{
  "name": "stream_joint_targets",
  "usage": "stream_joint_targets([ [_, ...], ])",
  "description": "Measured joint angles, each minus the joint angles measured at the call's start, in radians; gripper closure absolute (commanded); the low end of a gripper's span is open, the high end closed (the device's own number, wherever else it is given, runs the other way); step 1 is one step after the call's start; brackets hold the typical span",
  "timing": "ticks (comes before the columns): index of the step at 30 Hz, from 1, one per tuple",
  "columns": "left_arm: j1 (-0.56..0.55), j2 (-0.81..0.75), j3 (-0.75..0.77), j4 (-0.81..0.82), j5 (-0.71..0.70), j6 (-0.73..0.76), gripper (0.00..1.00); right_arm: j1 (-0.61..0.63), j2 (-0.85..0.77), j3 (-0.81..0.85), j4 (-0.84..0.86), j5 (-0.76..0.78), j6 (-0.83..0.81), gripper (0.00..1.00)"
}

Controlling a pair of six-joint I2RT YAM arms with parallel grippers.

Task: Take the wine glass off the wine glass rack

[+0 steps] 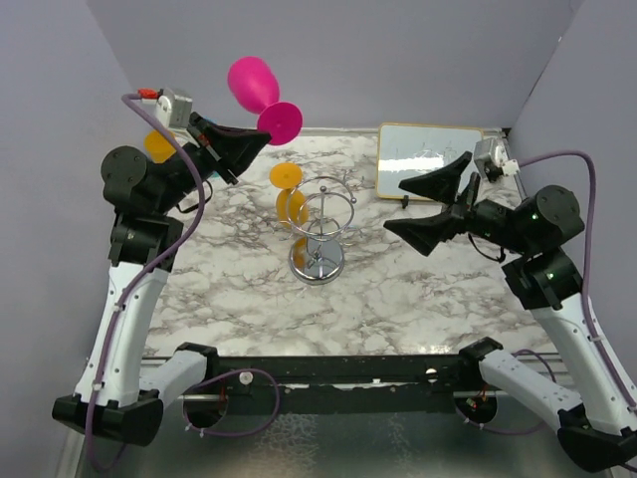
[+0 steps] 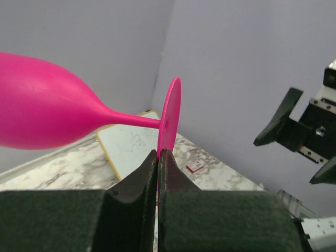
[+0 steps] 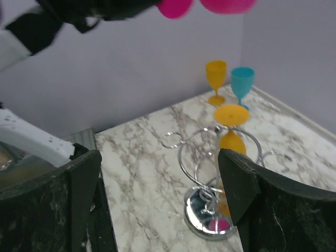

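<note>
Pink and matte, the wine glass (image 1: 254, 85) is up in the air at the far left, well clear of the wine glass rack (image 1: 323, 214) and lying almost sideways, bowl pointing away from the hand. And look at the hold: the left hand (image 2: 158, 155) is closed tight on the very rim of the foot (image 2: 169, 118), the thin disc pinched edge-on between the two pads with nothing else supporting it. It looks like light, stiff plastic rather than real glass, so weight should be no worry. But that smooth disc is a narrow, slippery purchase, and the long bowl hangs out like a lever, so a quick swing could twist it in the pinch. The slim stem (image 2: 131, 119) would likely be the surer place to grip. On the other side the right hand (image 1: 396, 207) hovers just right of the rack, fingers spread wide, holding nothing. An orange glass (image 1: 290, 194) hangs upside down on the chrome wire, above the marble surface (image 1: 239, 289)
</note>
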Motion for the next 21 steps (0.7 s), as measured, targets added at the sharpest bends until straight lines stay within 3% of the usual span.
stream_joint_targets([
  [2, -0.013, 0.039, 0.009, 0.062, 0.11, -0.009, 1.0, 0.0, 0.013, 0.027, 0.069, -0.098, 0.016, 0.14],
  [8, -0.144, 0.076, 0.022, 0.151, 0.224, 0.016, 1.0, 0.0, 0.146, 0.095, 0.321, -0.306, 0.138, 0.22],
  [15, -0.277, 0.072, -0.015, 0.196, 0.26, 0.051, 1.0, 0.0, 0.25, 0.084, 0.529, -0.335, 0.303, 0.38],
  [21, -0.345, 0.073, -0.069, 0.192, 0.259, 0.081, 1.0, 0.0, 0.262, 0.049, 0.697, -0.351, 0.426, 0.44],
])
